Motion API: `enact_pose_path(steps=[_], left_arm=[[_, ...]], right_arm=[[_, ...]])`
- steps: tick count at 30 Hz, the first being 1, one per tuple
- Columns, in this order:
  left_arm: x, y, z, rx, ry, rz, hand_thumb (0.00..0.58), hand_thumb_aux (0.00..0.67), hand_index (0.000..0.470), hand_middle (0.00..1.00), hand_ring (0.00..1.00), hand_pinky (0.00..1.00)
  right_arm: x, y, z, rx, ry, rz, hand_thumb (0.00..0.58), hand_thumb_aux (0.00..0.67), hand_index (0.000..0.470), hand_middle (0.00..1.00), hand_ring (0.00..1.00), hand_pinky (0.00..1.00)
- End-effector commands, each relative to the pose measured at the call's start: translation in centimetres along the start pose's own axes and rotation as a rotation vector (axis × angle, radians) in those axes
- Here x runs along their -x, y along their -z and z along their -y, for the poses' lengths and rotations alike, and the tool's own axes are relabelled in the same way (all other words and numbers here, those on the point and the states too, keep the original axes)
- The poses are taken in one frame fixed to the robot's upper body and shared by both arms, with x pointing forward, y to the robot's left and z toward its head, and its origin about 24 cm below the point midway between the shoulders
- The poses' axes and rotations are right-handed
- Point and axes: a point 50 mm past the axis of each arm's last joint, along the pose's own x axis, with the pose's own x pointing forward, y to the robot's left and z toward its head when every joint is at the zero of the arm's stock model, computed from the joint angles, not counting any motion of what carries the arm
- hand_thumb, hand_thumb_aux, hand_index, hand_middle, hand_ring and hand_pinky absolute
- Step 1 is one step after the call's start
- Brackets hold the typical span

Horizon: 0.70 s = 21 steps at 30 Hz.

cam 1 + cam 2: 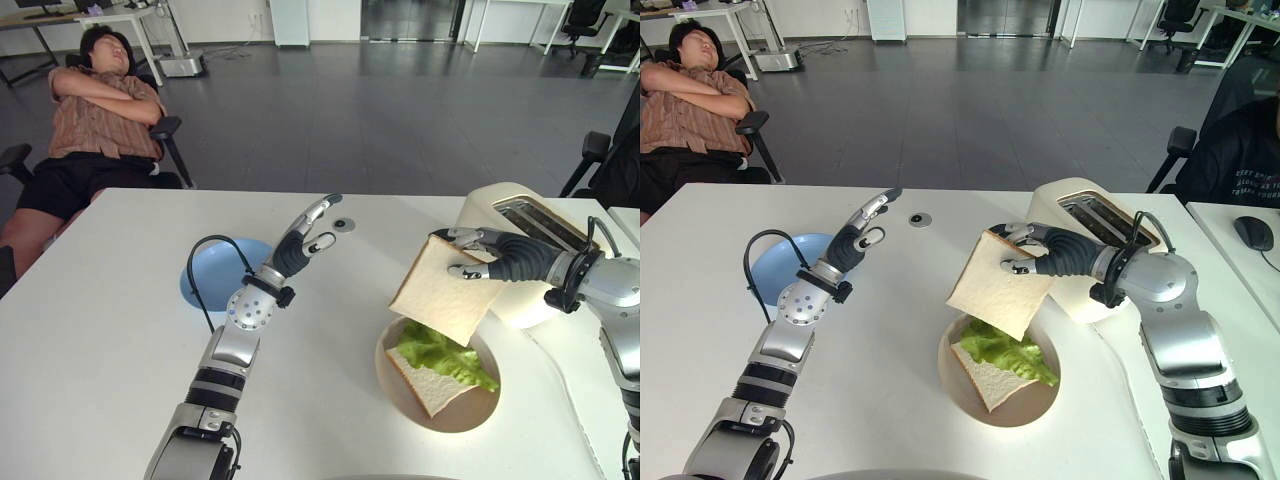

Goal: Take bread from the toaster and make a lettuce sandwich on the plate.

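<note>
Looking through the left eye view first: grips a slice of bread in the right hand, fingers clamped over its upper right edge. Holds that slice tilted in the air, its lower edge just above the lettuce. Finds the lettuce lying on a bottom slice, flat on the tan plate, at the front right of the white table. Places the toaster just behind and to the right of the plate, with the right wrist crossing in front of it. Holds the left hand raised over the table's middle, fingers stretched out and apart, grasping nothing, just beside a blue dish.

Turning to the right eye view: shows a black cable looping beside the left forearm and across the blue dish. Picks out a small round fitting set in the tabletop beyond the left fingertips, and a computer mouse on a neighbouring desk at far right.
</note>
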Motion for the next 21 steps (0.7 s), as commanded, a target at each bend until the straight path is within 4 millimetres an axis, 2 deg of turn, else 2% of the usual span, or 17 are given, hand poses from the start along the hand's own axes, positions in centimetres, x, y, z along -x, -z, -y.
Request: enact_pose_path(steps=[1,8,21], left_arm=[[-0.1,0.0,-0.1,0.005,0.006,-0.008,0.0,0.0,0.0,0.0,0.0,0.0],[-0.2,-0.1,-0.2,0.001,0.004,-0.006,0.0,0.0,0.0,0.0,0.0,0.0],[-0.1,-0.1,-0.2,0.001,-0.002,-0.005,0.0,0.0,0.0,0.0,0.0,0.0]], right_arm=[[0.8,2.6,-1.8,-0.094,-0.067,-0.098,0.58,0.67,0.47,0.0,0.0,0.0],[1.4,4.2,-4.1,-0.271,-0.052,-0.128,0.58,0.67,0.47,0.0,0.0,0.0],[0.3,5.4,-6.4,-0.374,-0.008,-0.149,0.58,0.67,0.47,0.0,0.0,0.0]])
